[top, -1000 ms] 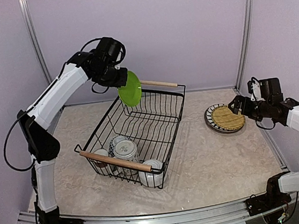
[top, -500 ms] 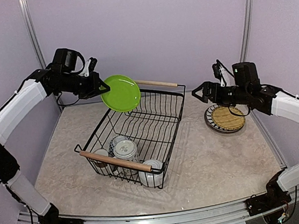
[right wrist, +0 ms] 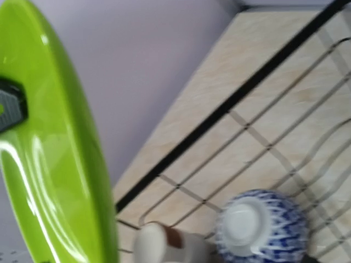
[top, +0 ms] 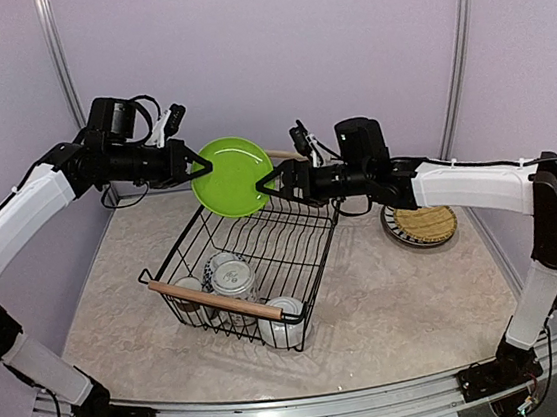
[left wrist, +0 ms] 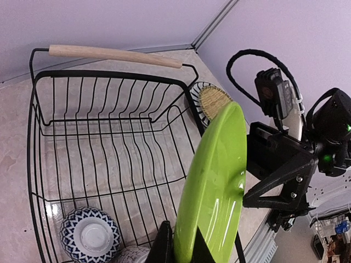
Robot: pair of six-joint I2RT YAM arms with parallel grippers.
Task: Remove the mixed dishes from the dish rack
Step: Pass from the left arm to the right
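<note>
Hanging tilted above the rack's (top: 291, 232) far end, the green plate (top: 232, 177) is pinched at its left rim by the left gripper (top: 188, 168). The right gripper (top: 267, 182), fingers spread, waits just at the opposite rim; whether it touches cannot be told. A mid-air handover looks likely, rightward toward the striped plate (top: 421, 222) on the table. A bowl (left wrist: 90, 235) lies upturned at the rack's near end.
</note>
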